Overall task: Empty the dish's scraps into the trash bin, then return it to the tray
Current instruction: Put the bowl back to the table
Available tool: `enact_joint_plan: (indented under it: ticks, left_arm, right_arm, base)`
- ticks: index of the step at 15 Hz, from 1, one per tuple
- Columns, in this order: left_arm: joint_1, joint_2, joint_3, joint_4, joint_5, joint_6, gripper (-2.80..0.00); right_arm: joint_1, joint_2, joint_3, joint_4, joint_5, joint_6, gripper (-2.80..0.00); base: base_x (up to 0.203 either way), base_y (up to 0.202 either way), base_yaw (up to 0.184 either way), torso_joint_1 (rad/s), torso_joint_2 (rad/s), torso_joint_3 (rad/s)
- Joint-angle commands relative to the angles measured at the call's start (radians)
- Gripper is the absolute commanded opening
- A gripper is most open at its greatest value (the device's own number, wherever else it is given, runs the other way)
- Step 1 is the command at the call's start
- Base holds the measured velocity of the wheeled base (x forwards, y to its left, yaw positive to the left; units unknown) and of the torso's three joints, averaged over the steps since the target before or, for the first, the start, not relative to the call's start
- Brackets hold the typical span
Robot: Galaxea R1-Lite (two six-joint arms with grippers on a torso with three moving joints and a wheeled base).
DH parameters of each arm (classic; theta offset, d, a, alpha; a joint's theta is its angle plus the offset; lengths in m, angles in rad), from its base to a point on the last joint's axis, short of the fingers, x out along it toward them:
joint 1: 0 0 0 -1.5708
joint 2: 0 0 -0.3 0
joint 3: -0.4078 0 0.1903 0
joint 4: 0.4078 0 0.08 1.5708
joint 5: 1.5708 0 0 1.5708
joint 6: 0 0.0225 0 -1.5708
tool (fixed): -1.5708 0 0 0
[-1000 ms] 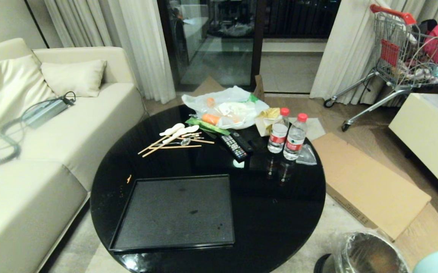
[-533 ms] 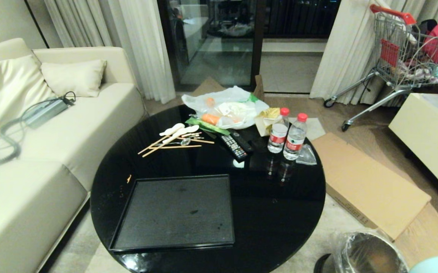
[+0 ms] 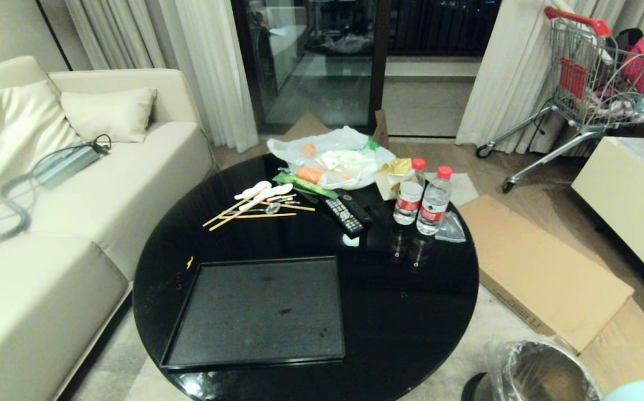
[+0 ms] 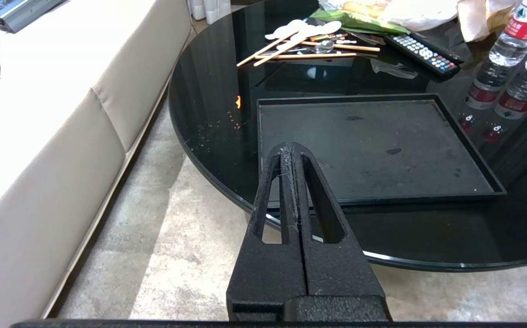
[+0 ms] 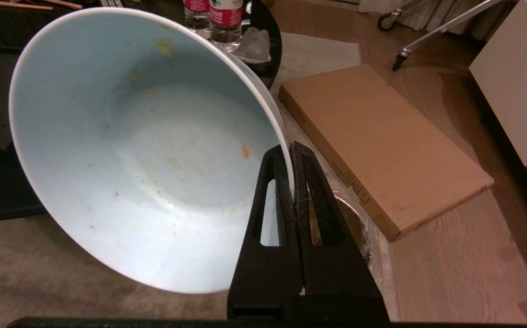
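Head view: the tray (image 3: 255, 312) lies bare at six o'clock on the round surface (image 3: 411, 312); the trash bin (image 3: 545, 373) stands on the floor at five o'clock, and a sliver of the dish (image 3: 642, 390) shows beside it.

Left wrist view: the left hand (image 4: 291, 152) is pinched shut on nothing, short of the tray.

Right wrist view: the right hand (image 5: 289, 152) clamps the dish's rim; the dish is tilted, with only a few scraps (image 5: 245, 151) clinging inside. Level it before carrying it to the tray.

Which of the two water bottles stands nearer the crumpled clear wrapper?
The right-hand water bottle; the crumpled clear wrapper lies just beside it, while the other bottle stands farther away.
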Motion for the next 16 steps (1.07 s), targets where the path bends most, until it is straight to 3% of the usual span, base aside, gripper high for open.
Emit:
enact_joint_plan:
  ticks: [1, 11, 16]
  left_arm:
    - [0.0, 0.0, 0.0, 0.0, 0.001, 0.0, -2.8]
    - [0.0, 0.0, 0.0, 0.0, 0.001, 0.0, -2.8]
    - [0.0, 0.0, 0.0, 0.0, 0.001, 0.0, -2.8]
  right_arm:
    - [0.0, -0.006, 0.004, -0.006, 0.002, -0.002, -2.8]
    - [0.0, -0.006, 0.016, -0.04, 0.001, 0.009, -2.8]
    - [0.0, 0.047, 0.004, -0.053, 0.005, -0.034, -2.8]
  base:
    - [0.0, 0.0, 0.0, 0.0, 0.0, 0.0]
    - [0.0, 0.0, 0.0, 0.0, 0.0, 0.0]
    - [0.0, 0.0, 0.0, 0.0, 0.0, 0.0]
